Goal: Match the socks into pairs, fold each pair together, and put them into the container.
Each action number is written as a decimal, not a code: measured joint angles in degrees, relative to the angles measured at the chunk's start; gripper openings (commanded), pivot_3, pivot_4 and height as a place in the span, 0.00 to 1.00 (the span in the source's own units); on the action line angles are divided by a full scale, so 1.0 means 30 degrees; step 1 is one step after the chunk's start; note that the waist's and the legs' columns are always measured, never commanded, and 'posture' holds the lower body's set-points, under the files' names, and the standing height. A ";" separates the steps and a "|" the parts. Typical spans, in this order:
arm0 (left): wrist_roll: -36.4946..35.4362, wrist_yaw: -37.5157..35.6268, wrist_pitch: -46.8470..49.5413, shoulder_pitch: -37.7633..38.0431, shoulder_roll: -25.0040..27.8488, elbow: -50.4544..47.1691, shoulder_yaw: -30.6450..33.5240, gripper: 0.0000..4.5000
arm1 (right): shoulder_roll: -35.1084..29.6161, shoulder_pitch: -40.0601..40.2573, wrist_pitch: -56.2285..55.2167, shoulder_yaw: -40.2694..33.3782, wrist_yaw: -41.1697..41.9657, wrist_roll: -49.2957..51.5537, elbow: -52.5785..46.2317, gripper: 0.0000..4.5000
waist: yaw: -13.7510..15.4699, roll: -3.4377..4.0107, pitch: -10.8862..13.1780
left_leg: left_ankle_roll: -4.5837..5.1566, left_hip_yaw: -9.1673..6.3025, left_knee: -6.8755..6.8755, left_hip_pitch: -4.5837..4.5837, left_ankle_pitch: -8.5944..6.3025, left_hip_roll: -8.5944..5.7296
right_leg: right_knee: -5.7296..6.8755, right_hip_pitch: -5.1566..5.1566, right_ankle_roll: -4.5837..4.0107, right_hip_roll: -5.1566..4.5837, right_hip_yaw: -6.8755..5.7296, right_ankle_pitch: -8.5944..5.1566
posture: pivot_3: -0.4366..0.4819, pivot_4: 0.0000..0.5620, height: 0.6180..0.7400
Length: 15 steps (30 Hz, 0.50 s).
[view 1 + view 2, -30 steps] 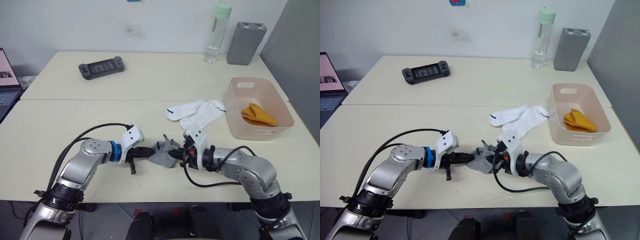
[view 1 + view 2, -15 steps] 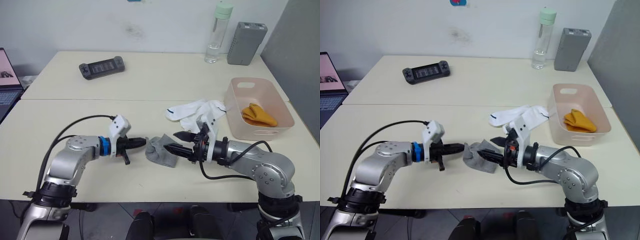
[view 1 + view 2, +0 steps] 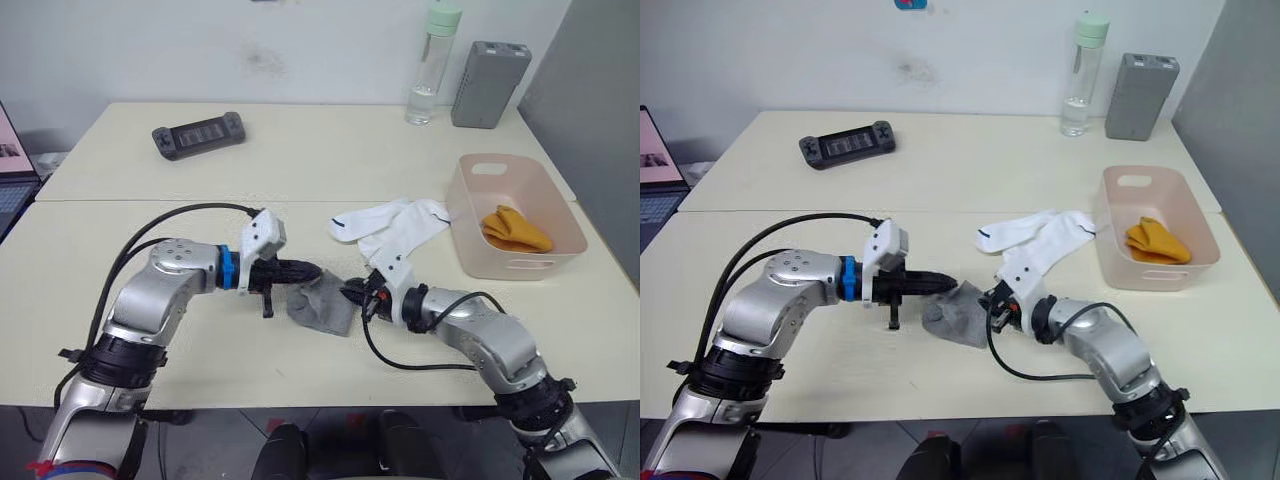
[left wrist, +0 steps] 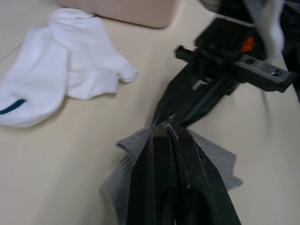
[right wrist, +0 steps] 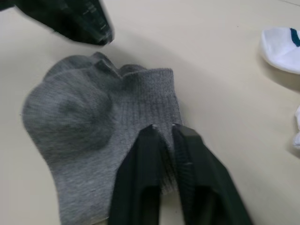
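Observation:
A pair of grey socks (image 3: pixel 318 308) lies stacked on the table in front of me, between both grippers. My right gripper (image 5: pixel 163 126) is nearly shut on their ribbed cuff. My left gripper (image 4: pixel 167 125) is shut, its tips at the socks' far edge, close to the right fingertips; I cannot tell if it pinches fabric. Two white socks (image 3: pixel 395 225) with dark trim lie just behind, overlapping. The pale pink container (image 3: pixel 520 266) stands at the right with a folded orange pair (image 3: pixel 515 230) inside.
At the table's back stand a clear bottle (image 3: pixel 432 60) and a grey box (image 3: pixel 488 70). A black handheld console (image 3: pixel 195 135) lies at the back left. A laptop (image 3: pixel 8 170) is at the left edge.
The right gripper, open half a second ago, has nearly closed on the grey cuff and moved left. The left gripper has advanced right to the socks' edge.

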 measured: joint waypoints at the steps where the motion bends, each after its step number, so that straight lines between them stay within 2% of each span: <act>1: 0.0387 -0.0127 -0.0505 0.0105 0.0111 -0.0043 -0.0366 0.00 | 0.0094 -0.0080 -0.0061 0.0070 -0.0019 -0.0214 0.0277 0.00 | -0.0008 0.0000 0.0000 | 0.0000 0.0001 0.0001 0.0005 0.0000 0.0000 | 0.0001 0.0003 0.0000 0.0000 0.0001 0.0000 | 0.48 0.27 1.00; 7: 0.3400 -0.0737 -0.3664 0.1350 0.0587 0.1760 -0.2777 0.00 | 0.0699 -0.0110 0.0012 0.0238 -0.0075 -0.0811 0.0761 0.00 | -0.0051 0.0001 0.0001 | 0.0002 -0.0003 0.0001 0.0002 -0.0001 0.0000 | 0.0003 0.0002 -0.0002 0.0004 -0.0001 -0.0001 | 0.48 0.27 1.00; 12: 0.3724 -0.0855 -0.4953 0.1256 0.0965 0.2739 -0.2494 0.00 | 0.0851 -0.0019 0.0053 0.0206 -0.0075 -0.0954 0.0722 0.00 | -0.0072 0.0001 0.0000 | 0.0003 -0.0004 0.0006 0.0008 0.0000 0.0000 | 0.0009 0.0005 0.0003 0.0004 -0.0002 -0.0004 | 0.48 0.27 1.00; 15: 0.3020 -0.0826 -0.3992 0.1357 0.0865 0.2714 -0.2002 0.00 | 0.0926 0.0051 -0.0127 0.0052 -0.0026 -0.1032 0.0660 0.00 | -0.0127 0.0002 0.0001 | 0.0003 -0.0009 0.0007 0.0007 0.0000 0.0002 | 0.0014 0.0005 0.0023 0.0005 -0.0005 -0.0015 | 0.48 0.27 1.00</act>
